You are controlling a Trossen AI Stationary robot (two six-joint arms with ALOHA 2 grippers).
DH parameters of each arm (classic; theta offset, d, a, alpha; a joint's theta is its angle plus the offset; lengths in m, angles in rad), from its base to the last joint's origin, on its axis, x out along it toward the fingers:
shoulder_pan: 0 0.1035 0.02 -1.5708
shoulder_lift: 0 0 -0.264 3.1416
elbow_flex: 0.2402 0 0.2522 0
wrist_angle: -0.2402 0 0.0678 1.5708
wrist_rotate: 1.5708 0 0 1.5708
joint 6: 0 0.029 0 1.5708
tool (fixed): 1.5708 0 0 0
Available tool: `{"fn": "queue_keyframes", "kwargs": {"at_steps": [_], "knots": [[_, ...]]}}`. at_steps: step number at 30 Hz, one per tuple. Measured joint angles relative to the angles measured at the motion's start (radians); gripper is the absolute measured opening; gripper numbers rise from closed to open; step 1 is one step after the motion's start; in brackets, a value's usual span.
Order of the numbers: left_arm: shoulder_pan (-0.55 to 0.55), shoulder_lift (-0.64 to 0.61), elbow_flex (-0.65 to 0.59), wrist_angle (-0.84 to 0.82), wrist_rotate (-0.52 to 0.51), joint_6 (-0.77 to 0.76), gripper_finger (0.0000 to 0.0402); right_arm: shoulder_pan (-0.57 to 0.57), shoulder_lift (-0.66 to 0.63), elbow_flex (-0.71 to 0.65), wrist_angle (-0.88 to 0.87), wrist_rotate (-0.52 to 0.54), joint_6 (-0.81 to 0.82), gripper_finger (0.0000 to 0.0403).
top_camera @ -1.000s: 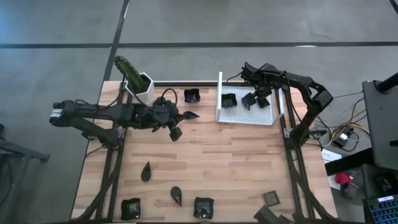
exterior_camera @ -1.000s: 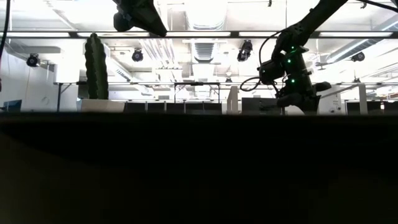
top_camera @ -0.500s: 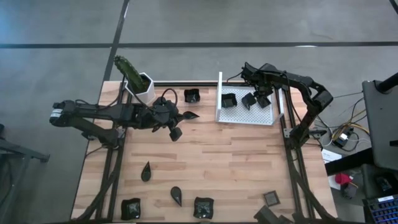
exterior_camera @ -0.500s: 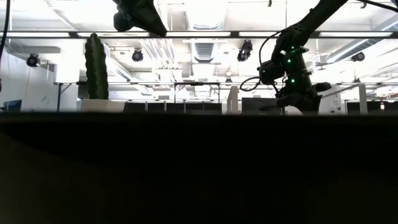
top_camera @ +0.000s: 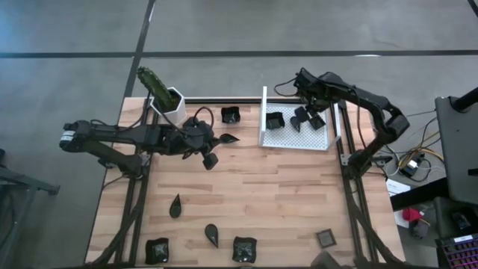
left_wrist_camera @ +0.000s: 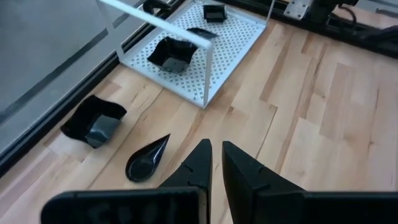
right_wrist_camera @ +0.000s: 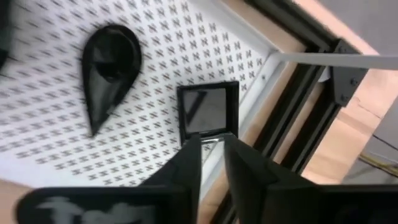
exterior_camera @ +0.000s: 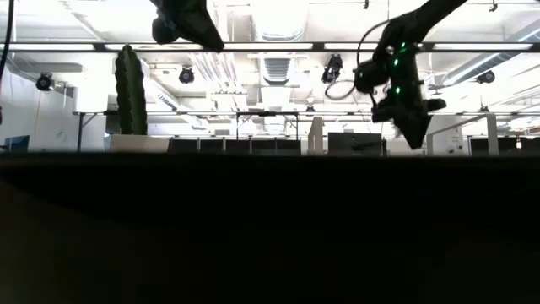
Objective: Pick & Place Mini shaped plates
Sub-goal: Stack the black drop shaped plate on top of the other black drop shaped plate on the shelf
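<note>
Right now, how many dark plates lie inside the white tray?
3. A deep square one by the tray's left wall, a teardrop one in the middle, a flat square one by its right edge, below the right hand. The hand may hide more.

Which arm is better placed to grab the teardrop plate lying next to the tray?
Left. The left claw hangs by the teardrop plate outside the white tray, fingers nearly together and empty. The right claw is over the tray.

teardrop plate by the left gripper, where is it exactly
In the high view the teardrop plate lies on the wood at the table's far side, between the left gripper and the white tray, near a square plate.
</note>
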Motion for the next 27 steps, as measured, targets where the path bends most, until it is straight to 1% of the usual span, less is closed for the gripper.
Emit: {"fn": "queue_keyframes", "kwargs": {"at_steps": [2,4,10,13,18,21,27], "knots": [[0.000,0.000,0.000,-0.029,0.000,-0.024,0.0030,0.024,-0.051,0.001,0.006,0.000,0.012,0.0027],[0.000,0.000,0.000,-0.065,0.000,-0.054,0.0030,0.057,-0.105,-0.004,0.018,0.003,0.033,0.0014],[-0.001,0.000,0.000,-0.220,0.000,-0.190,0.0030,0.227,-0.272,-0.045,0.166,0.008,0.111,0.0012],[-0.008,0.001,0.000,-0.330,0.006,-0.297,0.0030,0.328,-0.328,-0.058,0.239,0.008,0.115,0.0012],[-0.044,0.002,-0.001,-0.519,0.066,-0.490,0.0030,0.481,-0.376,-0.073,0.333,0.008,0.112,0.0012],[-0.079,0.002,-0.001,-0.605,0.091,-0.585,0.0030,0.555,-0.388,-0.077,0.348,0.008,0.110,0.0012],[-0.176,0.002,-0.003,-0.705,0.162,-0.744,0.0030,0.647,-0.392,-0.077,0.350,0.008,0.114,0.0012]]}}
